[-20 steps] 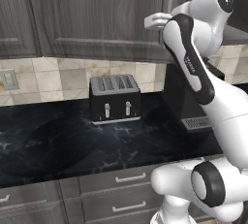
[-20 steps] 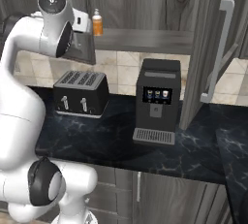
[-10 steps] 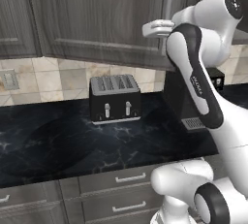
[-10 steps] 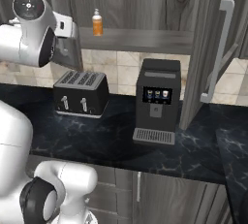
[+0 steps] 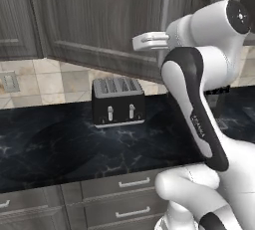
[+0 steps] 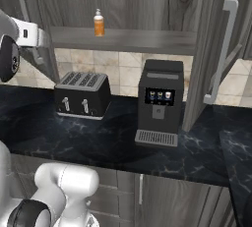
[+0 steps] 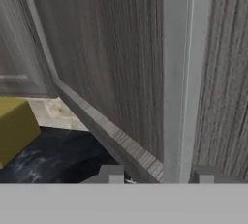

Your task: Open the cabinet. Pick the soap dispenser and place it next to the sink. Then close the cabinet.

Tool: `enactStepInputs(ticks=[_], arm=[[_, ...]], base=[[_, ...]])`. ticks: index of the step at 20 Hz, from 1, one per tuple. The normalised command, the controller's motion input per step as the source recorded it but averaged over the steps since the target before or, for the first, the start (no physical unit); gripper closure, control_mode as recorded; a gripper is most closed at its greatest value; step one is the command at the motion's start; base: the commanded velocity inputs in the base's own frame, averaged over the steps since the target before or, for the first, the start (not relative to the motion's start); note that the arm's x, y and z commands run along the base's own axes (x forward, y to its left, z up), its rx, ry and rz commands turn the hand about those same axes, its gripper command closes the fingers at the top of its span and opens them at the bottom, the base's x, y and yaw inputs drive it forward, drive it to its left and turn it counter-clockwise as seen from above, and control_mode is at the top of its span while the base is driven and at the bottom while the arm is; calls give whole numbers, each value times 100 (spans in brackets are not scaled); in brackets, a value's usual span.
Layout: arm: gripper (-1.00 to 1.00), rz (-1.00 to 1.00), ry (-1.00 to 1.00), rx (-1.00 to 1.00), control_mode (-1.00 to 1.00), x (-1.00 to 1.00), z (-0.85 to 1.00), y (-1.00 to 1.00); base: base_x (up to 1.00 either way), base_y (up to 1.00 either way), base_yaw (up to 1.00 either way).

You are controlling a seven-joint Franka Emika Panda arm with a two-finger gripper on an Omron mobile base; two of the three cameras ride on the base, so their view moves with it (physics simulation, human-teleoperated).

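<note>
1. The cabinet (image 6: 128, 10) stands open. Its left door (image 5: 99, 25) is swung out over the counter; the right door (image 6: 206, 49) also stands out, its long silver bar handle (image 6: 222, 49) facing the room.
2. In the hand view the gripper (image 7: 157, 174) sits at the left door's silver handle (image 7: 178, 72). One fingertip shows on each side of the bar, jaws partly apart. Whether the pads press the bar I cannot tell; the tips are cut off at the lower edge.
3. The lower edge of the left door (image 7: 111, 136) runs diagonally above the dark marble counter (image 6: 123, 142), leaving open air beneath it.
4. The soap dispenser (image 6: 99, 23), orange with a white pump, stands upright on the cabinet's lower shelf (image 6: 138, 39), towards its left end, with bare shelf to its right.
5. On the counter: a black four-slot toaster (image 6: 82, 95) at left and a black coffee machine (image 6: 160, 102) just right of it, apart. Open counter lies in front of both.
6. A yellow block (image 7: 14, 128) shows at the left of the hand view; it is too blurred to identify.
7. Small lettering runs along the arm's dark forearm (image 5: 199, 124); it is not legible.
</note>
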Motion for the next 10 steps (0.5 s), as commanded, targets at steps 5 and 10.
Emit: enactStepInputs(ticks=[5,10], arm=[[100,0,0,-4,-100,-74,0,100],[100,0,1,-1,-100,-59,0,73]], base=[[0,0,0],[0,0,0]])
